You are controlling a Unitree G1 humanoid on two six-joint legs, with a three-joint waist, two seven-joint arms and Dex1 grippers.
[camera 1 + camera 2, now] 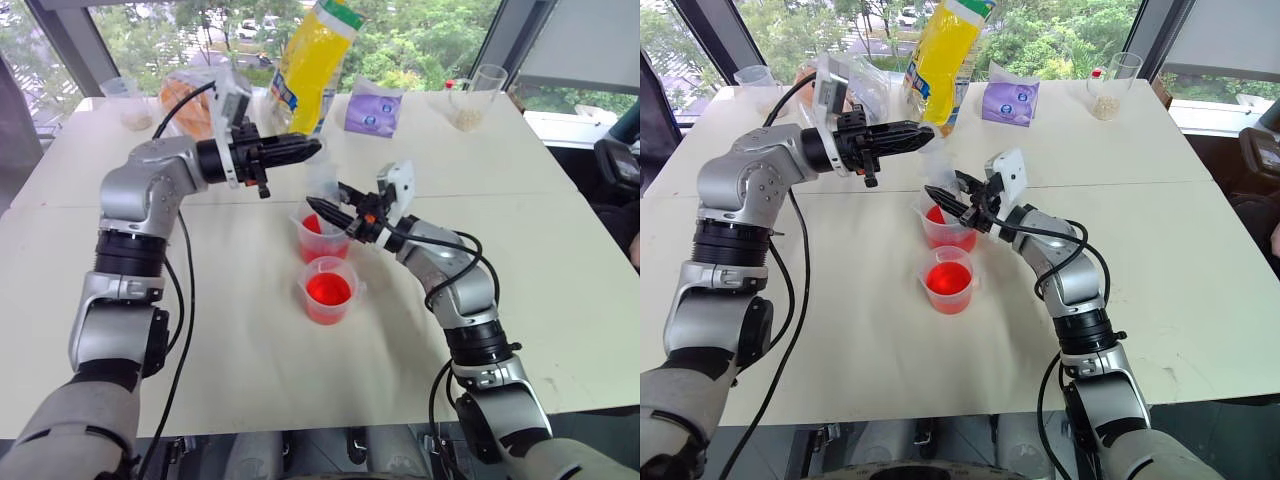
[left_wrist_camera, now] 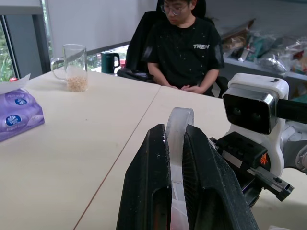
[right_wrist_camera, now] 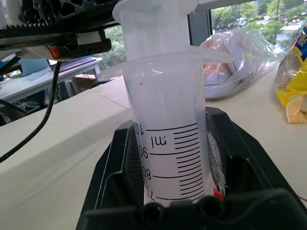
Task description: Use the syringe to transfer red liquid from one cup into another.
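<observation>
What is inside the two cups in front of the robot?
The near cup holds red liquid, its surface fully visible. The far cup also holds red liquid, partly covered by the right gripper and the syringe; the syringe tip cannot be seen.

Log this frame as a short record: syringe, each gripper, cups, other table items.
syringe: upright over the far cup, barrel clear
right gripper: shut on syringe barrel
left gripper: shut on plunger top
near cup: red liquid inside, standing free
far cup: also holds red liquid
table: yellow bag, purple tissue pack, glass
person: seated beyond the table
</observation>
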